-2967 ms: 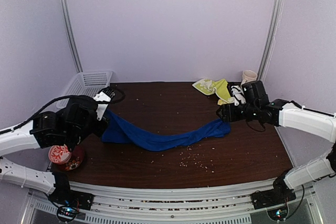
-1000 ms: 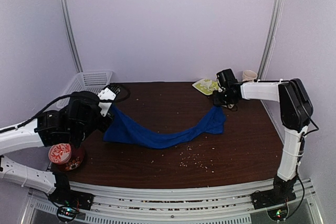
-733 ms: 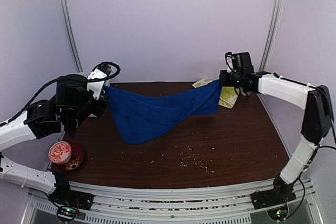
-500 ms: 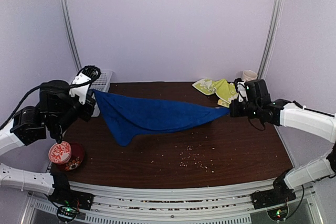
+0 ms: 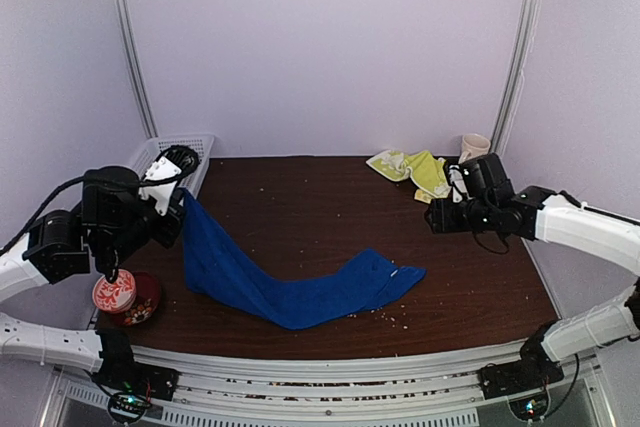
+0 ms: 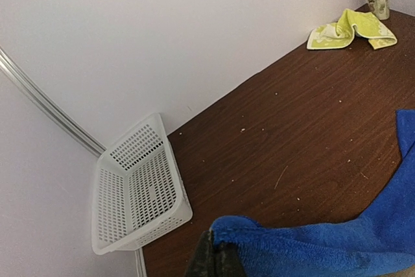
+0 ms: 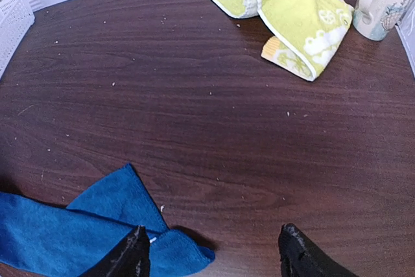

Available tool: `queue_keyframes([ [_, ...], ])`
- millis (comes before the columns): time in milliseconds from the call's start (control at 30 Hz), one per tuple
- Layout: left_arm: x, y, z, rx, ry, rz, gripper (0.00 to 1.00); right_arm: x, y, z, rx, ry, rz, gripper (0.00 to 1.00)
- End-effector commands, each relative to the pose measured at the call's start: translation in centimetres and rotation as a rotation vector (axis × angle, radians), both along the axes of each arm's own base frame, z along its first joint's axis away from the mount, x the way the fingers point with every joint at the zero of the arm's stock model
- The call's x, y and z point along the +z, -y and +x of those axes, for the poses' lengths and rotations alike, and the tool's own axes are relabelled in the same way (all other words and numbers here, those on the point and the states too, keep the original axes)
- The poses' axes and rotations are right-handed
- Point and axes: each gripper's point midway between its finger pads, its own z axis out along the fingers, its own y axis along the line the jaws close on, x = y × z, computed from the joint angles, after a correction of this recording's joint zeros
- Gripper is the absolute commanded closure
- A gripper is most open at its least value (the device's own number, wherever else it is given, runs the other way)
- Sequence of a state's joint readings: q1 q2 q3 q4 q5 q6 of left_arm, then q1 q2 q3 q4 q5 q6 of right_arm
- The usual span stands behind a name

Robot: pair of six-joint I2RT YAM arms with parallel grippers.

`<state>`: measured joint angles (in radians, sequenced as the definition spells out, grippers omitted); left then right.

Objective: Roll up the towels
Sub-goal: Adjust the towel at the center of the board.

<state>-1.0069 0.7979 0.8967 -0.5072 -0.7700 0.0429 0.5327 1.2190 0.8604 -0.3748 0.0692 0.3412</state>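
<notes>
Across the dark table (image 5: pixel 330 197), the left gripper (image 6: pixel 215 254) still pinched a raised corner of the blue towel (image 5: pixel 290 292); the right gripper (image 7: pixel 211 251) had just spread, dropping its end flat near the front edge. Rolling hadn't begun.

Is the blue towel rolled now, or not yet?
Not rolled. The blue towel lies as a loose, twisted strip on the table, one end pinched by the left gripper.
</notes>
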Motion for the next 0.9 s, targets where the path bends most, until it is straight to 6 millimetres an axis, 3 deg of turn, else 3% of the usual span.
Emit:
queue_keyframes([
  [0, -0.9, 1.3, 0.3, -0.042, -0.008, 0.006, 1.00, -1.2, -2.8, 3.8, 0.038, -0.037, -0.035, 0.31],
  [233, -2.0, 1.7, 0.4, -0.059, -0.005, 0.015, 1.00, -7.3, -9.0, 8.0, 0.189, -0.207, -0.070, 0.36],
  [433, -2.4, 1.6, 0.4, -0.058, -0.001, 0.008, 1.00, -10.8, -13.8, 8.5, 0.309, -0.290, -0.081, 0.38],
  [633, -2.6, 1.3, 0.4, -0.046, 0.002, 0.007, 1.00, -13.4, -15.1, 7.6, 0.353, -0.352, -0.079, 0.38],
  [867, -2.5, 1.1, 0.3, -0.042, 0.009, -0.002, 1.00, -14.6, -14.8, 5.3, 0.398, -0.391, -0.107, 0.38],
])
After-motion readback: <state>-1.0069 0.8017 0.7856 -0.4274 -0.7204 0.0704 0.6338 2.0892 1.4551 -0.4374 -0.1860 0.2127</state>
